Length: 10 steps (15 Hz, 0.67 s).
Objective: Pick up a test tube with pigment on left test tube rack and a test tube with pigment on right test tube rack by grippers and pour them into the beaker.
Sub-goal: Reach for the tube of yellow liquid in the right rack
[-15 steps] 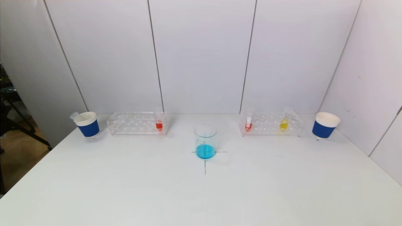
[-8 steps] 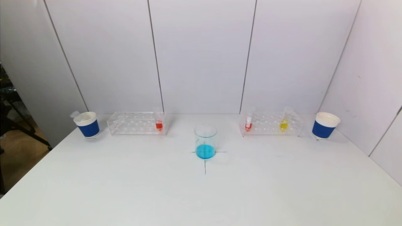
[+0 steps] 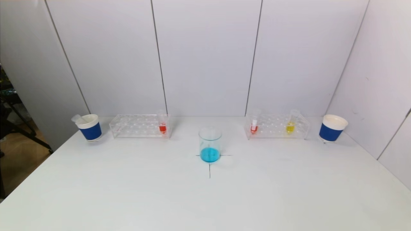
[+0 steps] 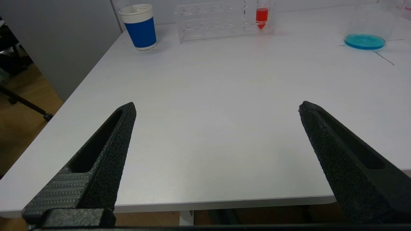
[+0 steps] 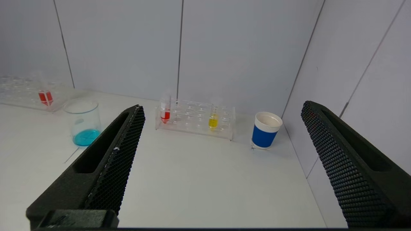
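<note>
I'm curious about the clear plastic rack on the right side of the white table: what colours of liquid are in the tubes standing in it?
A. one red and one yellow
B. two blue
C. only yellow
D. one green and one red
A. The clear plastic rack on the right holds a tube with red liquid near its inner end and a tube with yellow liquid further out; the only blue liquid sits in the glass beaker.
</note>
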Each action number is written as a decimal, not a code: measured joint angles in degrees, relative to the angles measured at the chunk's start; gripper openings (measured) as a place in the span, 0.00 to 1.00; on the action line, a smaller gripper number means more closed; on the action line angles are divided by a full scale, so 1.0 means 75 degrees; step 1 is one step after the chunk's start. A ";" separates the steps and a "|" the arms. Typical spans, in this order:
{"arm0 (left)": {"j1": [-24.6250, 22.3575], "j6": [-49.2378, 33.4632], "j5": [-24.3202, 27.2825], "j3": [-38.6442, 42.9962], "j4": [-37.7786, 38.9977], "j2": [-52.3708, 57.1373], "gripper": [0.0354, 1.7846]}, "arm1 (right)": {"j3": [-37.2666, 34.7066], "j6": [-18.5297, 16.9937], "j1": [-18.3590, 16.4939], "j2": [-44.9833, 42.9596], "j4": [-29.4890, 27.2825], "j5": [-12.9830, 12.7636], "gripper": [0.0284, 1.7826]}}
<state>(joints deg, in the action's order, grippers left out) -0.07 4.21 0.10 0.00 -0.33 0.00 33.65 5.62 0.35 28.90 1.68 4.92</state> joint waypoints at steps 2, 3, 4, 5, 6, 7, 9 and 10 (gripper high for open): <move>0.0000 -0.0003 0.0000 0.0000 -0.0003 0.0000 0.99 | -0.0024 0.0018 0.0000 0.0952 0.0800 0.0034 0.99; 0.0000 0.0000 0.0000 0.0000 -0.0003 0.0000 0.99 | -0.0047 0.0015 0.0007 0.1451 0.1183 0.0044 0.99; 0.0000 -0.0003 0.0000 0.0000 -0.0003 0.0000 0.99 | -0.0070 0.0003 0.0023 0.1900 0.1513 0.0046 0.99; 0.0000 0.0000 0.0000 0.0000 0.0000 0.0000 0.99 | -0.0085 -0.0018 0.0033 0.2357 0.1869 0.0044 0.99; 0.0000 0.0000 0.0000 0.0000 0.0000 0.0000 0.99 | -0.0096 -0.0037 0.0037 0.2835 0.2245 0.0041 0.99; 0.0000 0.0000 -0.0003 0.0000 -0.0003 0.0000 0.99 | -0.0109 -0.0067 0.0044 0.3365 0.2682 0.0026 0.99; 0.0000 0.0000 0.0000 0.0000 -0.0003 0.0000 0.99 | -0.0117 -0.0154 0.0059 0.4411 0.3608 -0.0011 0.99; 0.0000 0.0000 0.0000 0.0000 -0.0003 0.0000 0.99 | -0.0132 -0.0228 0.0065 0.4907 0.4078 -0.0033 0.99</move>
<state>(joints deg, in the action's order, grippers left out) -0.07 4.21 0.10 0.00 -0.35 0.00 32.66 3.91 0.84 65.71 32.27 4.68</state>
